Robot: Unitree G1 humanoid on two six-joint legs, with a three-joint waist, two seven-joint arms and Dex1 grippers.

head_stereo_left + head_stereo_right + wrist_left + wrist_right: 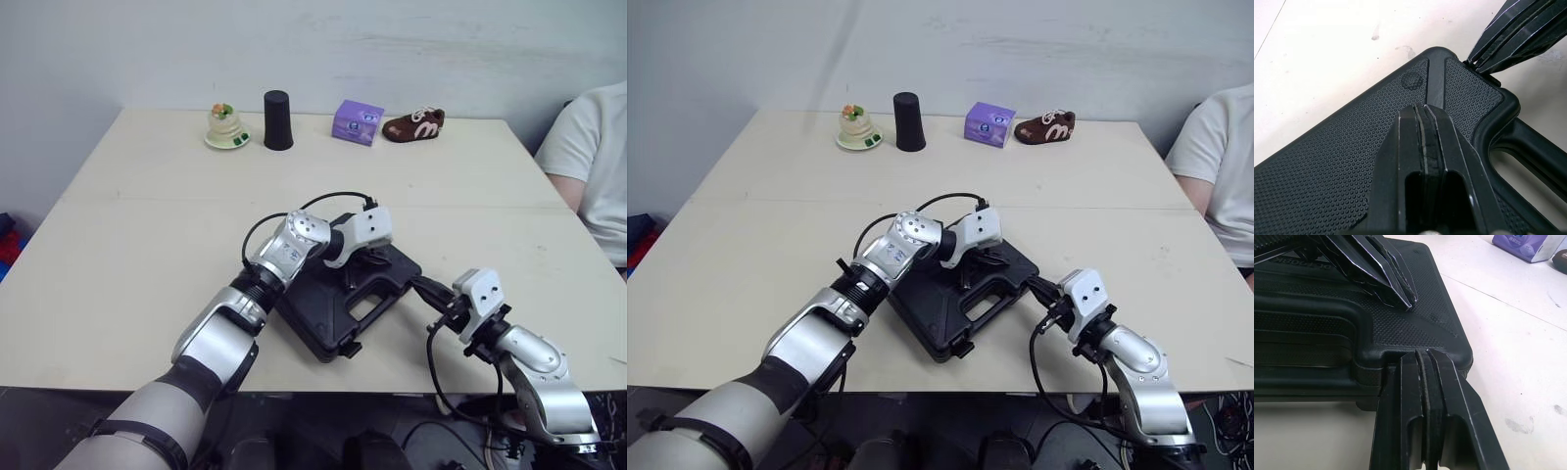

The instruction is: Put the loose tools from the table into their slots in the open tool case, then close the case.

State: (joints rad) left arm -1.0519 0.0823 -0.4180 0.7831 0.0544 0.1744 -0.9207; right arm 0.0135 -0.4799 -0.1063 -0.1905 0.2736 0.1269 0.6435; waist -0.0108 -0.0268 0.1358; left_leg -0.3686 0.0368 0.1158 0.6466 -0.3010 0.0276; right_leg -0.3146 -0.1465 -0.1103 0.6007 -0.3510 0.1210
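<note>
While left jaws, pinched together, rest atop the black pebbled plastic tool case [315,315], right jaws, likewise together, meet its corner.

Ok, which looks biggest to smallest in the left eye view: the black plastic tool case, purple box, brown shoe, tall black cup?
1. Black plastic tool case, biggest, but also nearest.
2. Purple box and brown shoe: too alike to rank.
3. Tall black cup, maybe slightly smaller.

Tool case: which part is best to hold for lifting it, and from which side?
Probably the handle bar, approached from the robot's near-right side. The tool case lies flat and closed, and this bar stands clear of the body, so one finger can pass behind it.
</note>
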